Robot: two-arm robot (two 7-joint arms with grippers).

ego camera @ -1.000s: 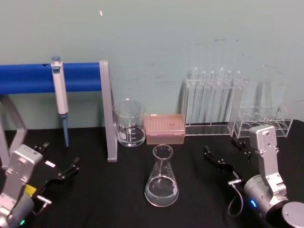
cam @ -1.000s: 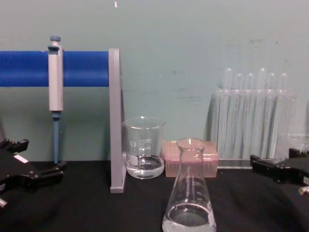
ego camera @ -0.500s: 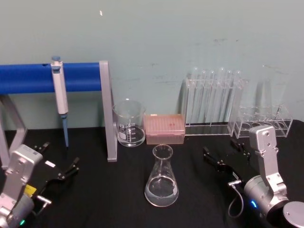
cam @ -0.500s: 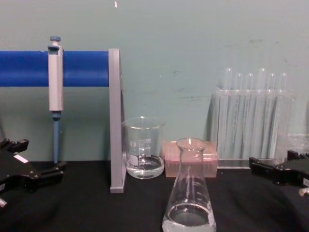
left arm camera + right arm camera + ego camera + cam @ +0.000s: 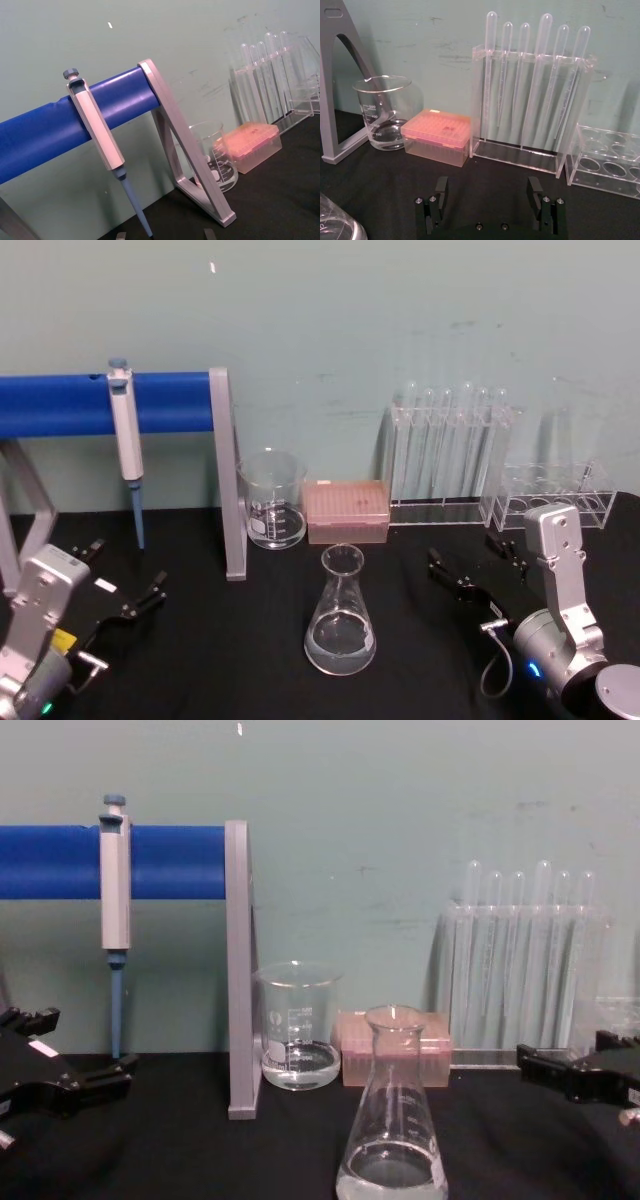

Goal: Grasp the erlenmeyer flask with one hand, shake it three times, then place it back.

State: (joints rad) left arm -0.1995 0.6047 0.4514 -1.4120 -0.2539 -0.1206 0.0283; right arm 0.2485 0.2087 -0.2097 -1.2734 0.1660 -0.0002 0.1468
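Looking at the black table [image 5: 250,670], I am seeing the erlenmeyer flask [image 5: 341,615] standing upright at centre, neck up, its long axis vertical, clear liquid pooling in the base. My right gripper [image 5: 477,566] is sitting to the flask's right, jaws spread and empty, aiming past it toward the tip box and test-tube rack. My left gripper [image 5: 122,580] is waiting farther off on the left, also spread. I am judging the right arm nearer for a sideways grasp at the neck.

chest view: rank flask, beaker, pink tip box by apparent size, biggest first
1. erlenmeyer flask, though it stands nearest the camera, which inflates it.
2. beaker.
3. pink tip box, partly hidden behind the flask, so its full extent is unsure.
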